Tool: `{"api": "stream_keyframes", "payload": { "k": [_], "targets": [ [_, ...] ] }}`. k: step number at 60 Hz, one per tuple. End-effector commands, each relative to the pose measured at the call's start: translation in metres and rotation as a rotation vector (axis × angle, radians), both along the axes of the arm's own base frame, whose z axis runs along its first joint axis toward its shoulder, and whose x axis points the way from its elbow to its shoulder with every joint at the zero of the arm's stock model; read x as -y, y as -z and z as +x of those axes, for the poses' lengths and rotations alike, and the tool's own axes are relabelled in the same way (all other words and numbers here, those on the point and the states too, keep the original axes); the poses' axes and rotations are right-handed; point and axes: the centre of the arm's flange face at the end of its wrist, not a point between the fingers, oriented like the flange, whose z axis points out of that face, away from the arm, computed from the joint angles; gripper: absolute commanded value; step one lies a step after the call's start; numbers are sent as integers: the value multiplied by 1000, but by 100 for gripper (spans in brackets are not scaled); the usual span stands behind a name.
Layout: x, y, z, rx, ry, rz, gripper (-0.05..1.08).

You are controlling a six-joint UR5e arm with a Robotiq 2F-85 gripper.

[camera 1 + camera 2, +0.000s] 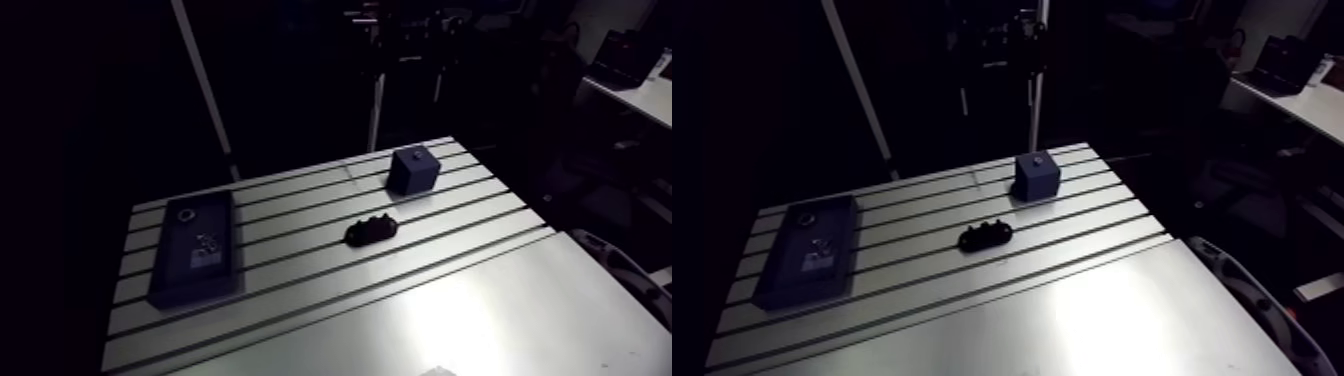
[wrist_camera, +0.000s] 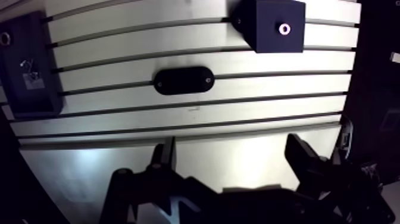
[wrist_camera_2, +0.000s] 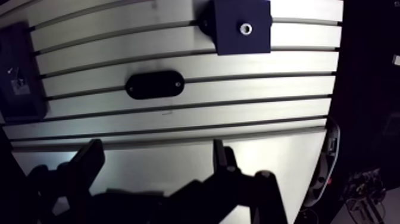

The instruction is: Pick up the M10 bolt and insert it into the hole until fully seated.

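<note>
Bolt (image 2: 26, 63) in dark block, axis unclear; gripper (image 2: 232, 149) fingers apart, empty.

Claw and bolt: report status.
Claw open, empty, over table. Bolt not held, in block, axis unclear; small metal bits in dark tray, too small to tell. Black oval piece ahead, apart from block.

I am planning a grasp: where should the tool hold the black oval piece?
Probably across its two long sides, at mid-length, coming from above: the black oval piece lies flat on the table, long one way and narrow the other.
</note>
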Motion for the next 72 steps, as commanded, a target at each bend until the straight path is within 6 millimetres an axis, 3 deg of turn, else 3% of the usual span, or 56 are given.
{"api": "stream_keyframes", "payload": {
  "k": [1,21,48,72],
  "targets": [
    [125,-74,72,-139,-122,4,1],
    [137,-103,81,-197,-81,11,1],
    [152,-100,87,-129,-79,-8,1],
    [149,-98,83,-124,-61,2,1]
  ]
}}
